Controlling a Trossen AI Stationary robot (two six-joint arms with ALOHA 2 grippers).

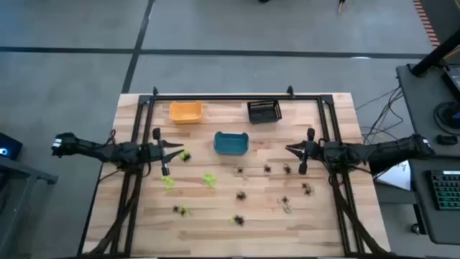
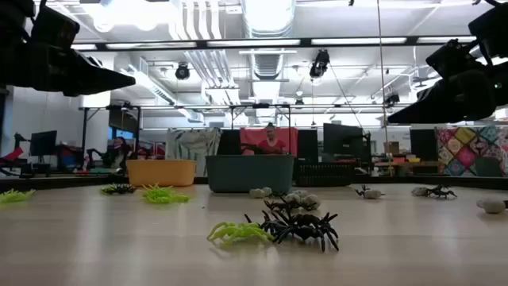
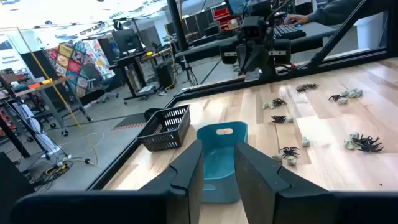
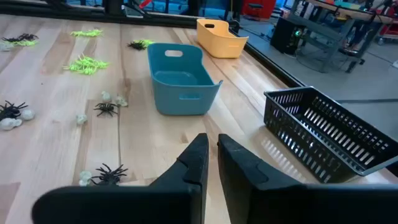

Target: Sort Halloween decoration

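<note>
The Halloween decoration is a scatter of tiny spider trinkets lying flat on the wooden table: lime green ones, black ones and pale ones. In the low view a green and a black one lie close together near the front. My left gripper hovers over the table's left side, with a small gap between its fingers. My right gripper hovers over the right side, its fingers shut to a thin slit. Both point toward the teal bin and hold nothing.
An orange bin and a black wire basket stand near the far edge, with the teal bin in front of them at mid-table. A dark frame runs along the far edge and both sides. Bare wood lies between the trinkets.
</note>
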